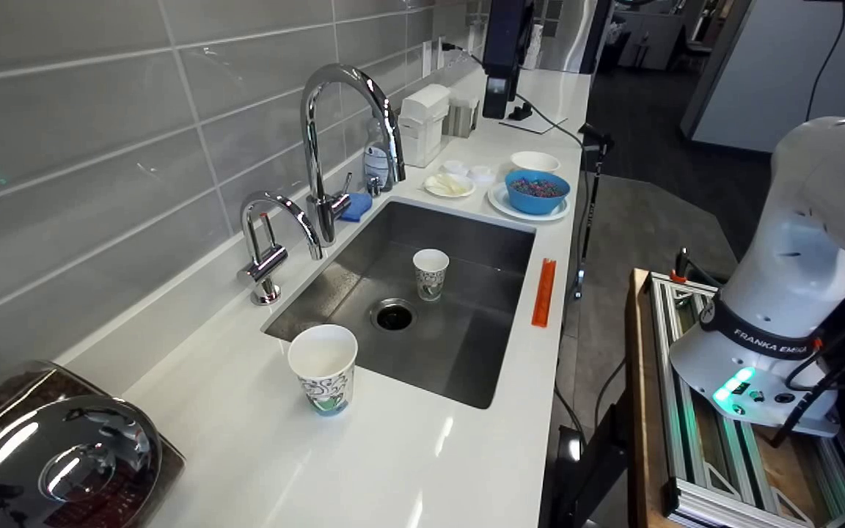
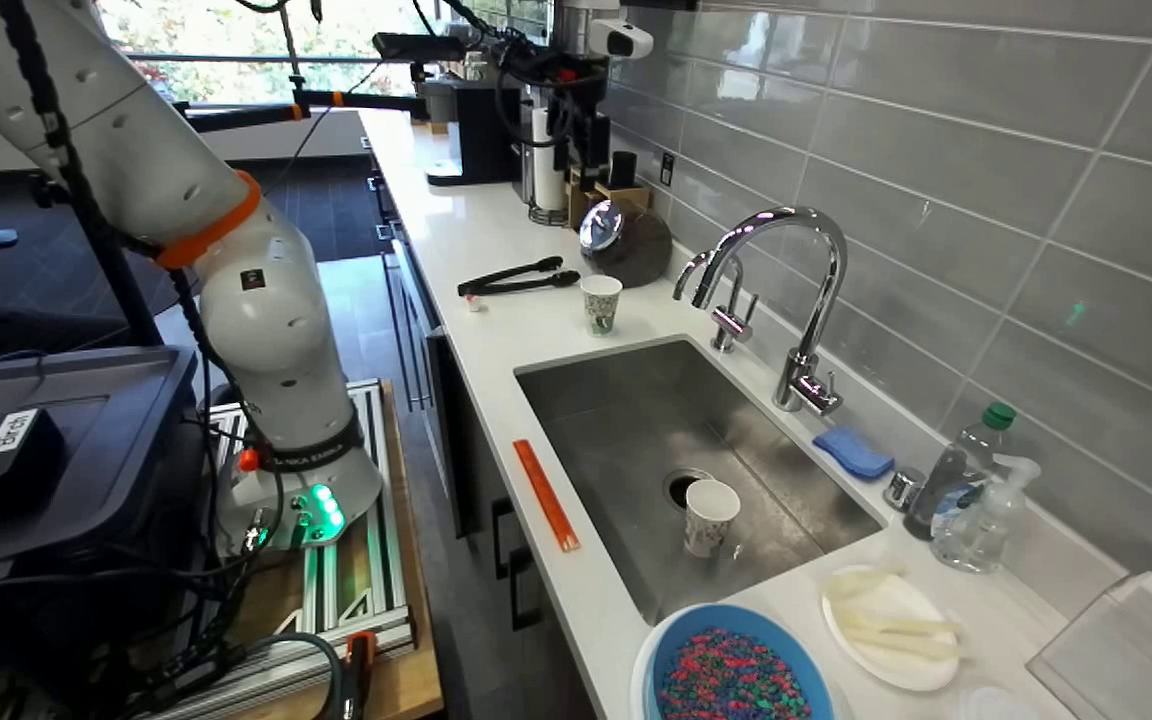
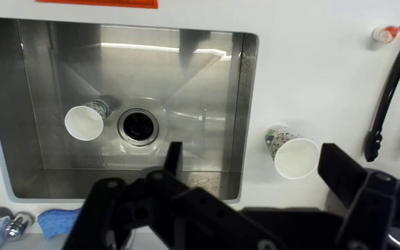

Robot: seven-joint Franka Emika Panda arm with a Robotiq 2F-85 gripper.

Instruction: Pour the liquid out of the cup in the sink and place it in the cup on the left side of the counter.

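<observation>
Cup [image 1: 430, 280] in sink [image 1: 459, 352], empty jaws spread wide

The smooth white, rounded robot arm [image 1: 796, 246] wears a curved black band [image 1: 763, 348] with white "FRANKA EMIKA" lettering [image 1: 780, 342]. Below the band glow bright green lights [image 1: 734, 384]; above it, in an exterior view, are a small dark square label [image 2: 252, 278], a broad orange ring [image 2: 221, 228] and thick black cables [image 2: 40, 90]. The angular black end effector [image 3: 252, 156] has blocky fingers [image 3: 340, 170] and round screw heads [image 3: 383, 177].
</observation>
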